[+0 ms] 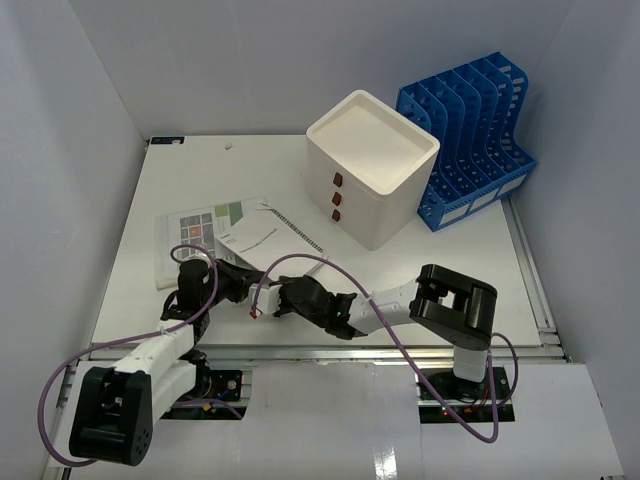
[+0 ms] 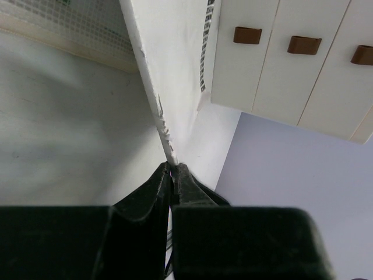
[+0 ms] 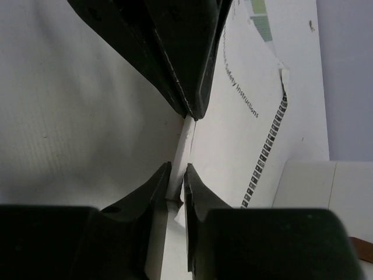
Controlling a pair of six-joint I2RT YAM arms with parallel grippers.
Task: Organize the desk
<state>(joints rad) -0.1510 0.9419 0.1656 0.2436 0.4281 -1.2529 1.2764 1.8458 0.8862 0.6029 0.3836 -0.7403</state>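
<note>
The desk (image 1: 460, 270) is a wide white tabletop. A printed booklet (image 1: 235, 232) lies on its left half. Both grippers meet at the booklet's near edge. My left gripper (image 1: 255, 288) is shut on that edge, shown as a thin white sheet between its fingertips in the left wrist view (image 2: 172, 166). My right gripper (image 1: 278, 300) faces it from the right and is closing on the same edge (image 3: 178, 175). The left gripper's black fingers (image 3: 175, 52) show just beyond it. The booklet's page (image 3: 250, 134) carries printed text and a strip of squares.
A white three-drawer box (image 1: 372, 168) with brown pulls stands behind the booklet; it also shows in the left wrist view (image 2: 280, 70). A blue slotted file rack (image 1: 470, 135) stands at the back right. Walls close in on the left, back and right. A metal rail (image 1: 330, 352) runs along the front edge.
</note>
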